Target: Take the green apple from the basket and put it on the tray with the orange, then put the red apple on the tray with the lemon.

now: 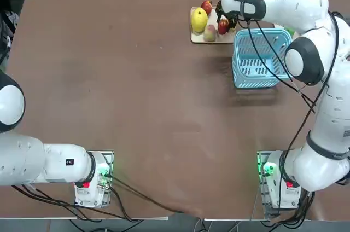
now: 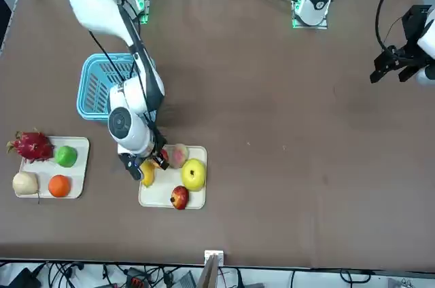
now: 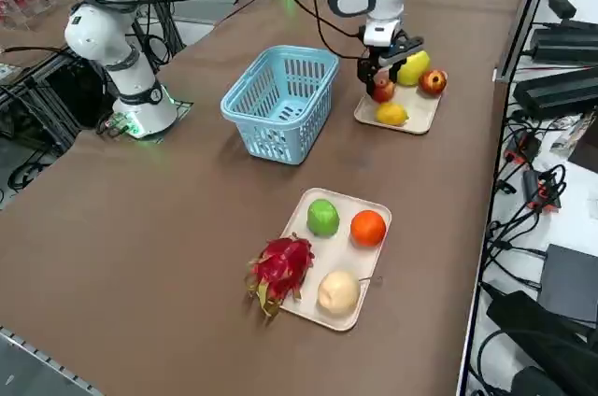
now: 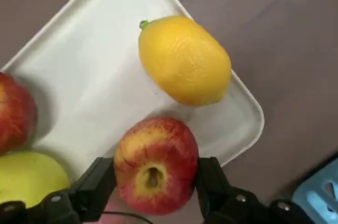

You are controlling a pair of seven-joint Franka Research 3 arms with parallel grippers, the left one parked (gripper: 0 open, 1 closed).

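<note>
Right gripper (image 4: 153, 182) low over the flat cream tray with the lemon (image 4: 95, 71), fingers (image 4: 97, 184) closed on both sides of the small round red apple with a yellowish patch (image 4: 156, 163). Apple held at the tray's edge, just beside the yellow oval lemon (image 4: 185, 60). Could not tell whether the apple touched the tray.

Crowded around it on the same tray: a big yellow-green round fruit (image 2: 194, 174), a dull pink-green fruit (image 2: 178, 155) and a darker all-red fruit (image 2: 179, 197). Light blue plastic basket with slatted sides (image 3: 280, 102) just beside that tray on the brown desk (image 1: 136, 106), with nothing seen inside.

Well apart, the other flat cream tray with the orange (image 3: 360, 265), carrying the small round bright green apple (image 3: 323, 218), the small round bright orange fruit (image 3: 368, 227), a pale cream round fruit (image 3: 337, 292) and a spiky magenta dragon fruit (image 3: 282, 268).

From above, red apple in view beside the gripper, but the tray with the orange mostly hidden under the white arm. From across the desk, red apple almost wholly behind the wrist. In the wrist view, two fruits cut off at the picture's edge.
</note>
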